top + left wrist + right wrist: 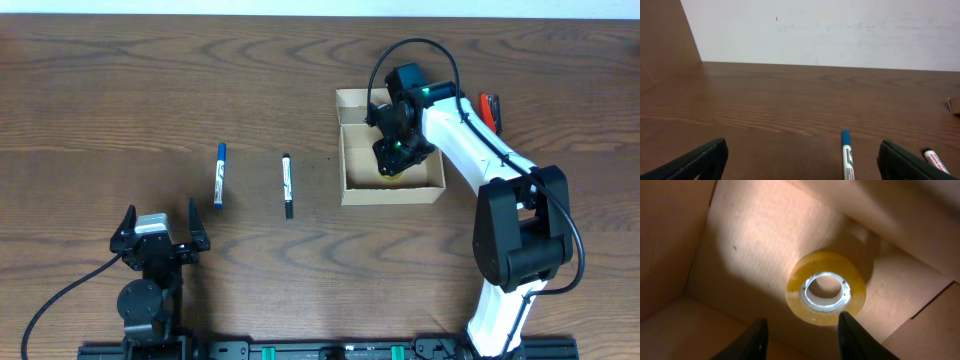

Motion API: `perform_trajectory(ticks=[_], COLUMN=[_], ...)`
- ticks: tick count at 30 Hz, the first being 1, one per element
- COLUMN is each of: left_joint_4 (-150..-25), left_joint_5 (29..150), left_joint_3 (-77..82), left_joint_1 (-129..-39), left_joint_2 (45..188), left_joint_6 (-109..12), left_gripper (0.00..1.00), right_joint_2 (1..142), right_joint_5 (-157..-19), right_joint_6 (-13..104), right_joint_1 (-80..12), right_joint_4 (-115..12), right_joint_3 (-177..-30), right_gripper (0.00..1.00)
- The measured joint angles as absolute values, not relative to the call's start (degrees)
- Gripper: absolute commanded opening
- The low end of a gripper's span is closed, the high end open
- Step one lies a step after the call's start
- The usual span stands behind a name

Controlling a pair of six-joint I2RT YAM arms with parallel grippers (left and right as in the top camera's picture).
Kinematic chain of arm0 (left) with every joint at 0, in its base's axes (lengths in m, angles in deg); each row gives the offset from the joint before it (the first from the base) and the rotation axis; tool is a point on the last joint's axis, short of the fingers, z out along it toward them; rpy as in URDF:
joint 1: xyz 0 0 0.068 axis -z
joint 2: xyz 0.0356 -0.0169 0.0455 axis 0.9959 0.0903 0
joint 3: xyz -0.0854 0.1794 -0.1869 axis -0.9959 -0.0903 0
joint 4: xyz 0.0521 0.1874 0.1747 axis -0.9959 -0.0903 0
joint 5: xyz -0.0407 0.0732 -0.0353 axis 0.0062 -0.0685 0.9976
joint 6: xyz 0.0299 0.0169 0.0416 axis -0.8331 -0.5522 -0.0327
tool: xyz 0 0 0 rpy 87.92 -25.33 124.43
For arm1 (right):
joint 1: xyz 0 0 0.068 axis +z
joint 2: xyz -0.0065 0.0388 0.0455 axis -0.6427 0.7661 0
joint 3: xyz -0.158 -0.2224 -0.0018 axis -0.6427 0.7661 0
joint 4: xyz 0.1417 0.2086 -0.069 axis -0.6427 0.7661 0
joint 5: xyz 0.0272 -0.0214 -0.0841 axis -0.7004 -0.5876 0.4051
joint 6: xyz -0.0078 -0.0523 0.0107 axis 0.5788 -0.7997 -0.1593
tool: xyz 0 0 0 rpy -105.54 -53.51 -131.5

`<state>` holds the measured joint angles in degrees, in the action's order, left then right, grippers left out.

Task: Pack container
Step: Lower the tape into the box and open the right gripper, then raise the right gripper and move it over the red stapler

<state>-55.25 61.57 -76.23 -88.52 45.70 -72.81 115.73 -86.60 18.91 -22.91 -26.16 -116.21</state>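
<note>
The tape roll (826, 287) lies flat in the container (392, 195), just past the right jaws (802, 321) — apart, holding nothing. The left jaws (160, 228) — wide apart, empty — are nearer the blue marker (219, 175).

Left tool (161, 216) raised, jaws wide; right tool (800, 330) downward on outstretched arm (470, 140), jaws apart.
</note>
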Motion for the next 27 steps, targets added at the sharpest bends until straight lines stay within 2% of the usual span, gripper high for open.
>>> perform_trajectory(ticks=[7,13,19,22,27], left_joint_4=[-55.25,-55.25,-55.27,-55.27,-55.27], left_joint_5=[61.57,61.60,61.57,61.57,61.57], left_joint_3=[-76.23,-76.23,-76.23,-76.23,-76.23], left_joint_1=[-88.52,-88.52,-88.52,-88.52,-88.52], left_joint_2=[45.70,45.70,45.70,45.70,45.70], left_joint_6=[-72.81,-72.81,-72.81,-72.81,-72.81], left_gripper=[0.95,0.95,0.95,0.95,0.95], right_joint_2=[115.73,115.71,114.05,111.03,107.64], right_joint_5=[-86.10,-84.02,-70.56,-64.68,-62.75], right_joint_6=[18.91,19.30,21.16,21.60,21.20], right_joint_1=[-22.91,-23.05,-25.28,-29.32,-37.38], right_joint_4=[-20.23,-10.68,-3.53,-1.68,-1.13], right_joint_3=[-123.24,-139.22,-153.82,-156.03,-156.31], right_gripper=[0.43,0.60,0.78,0.80,0.82])
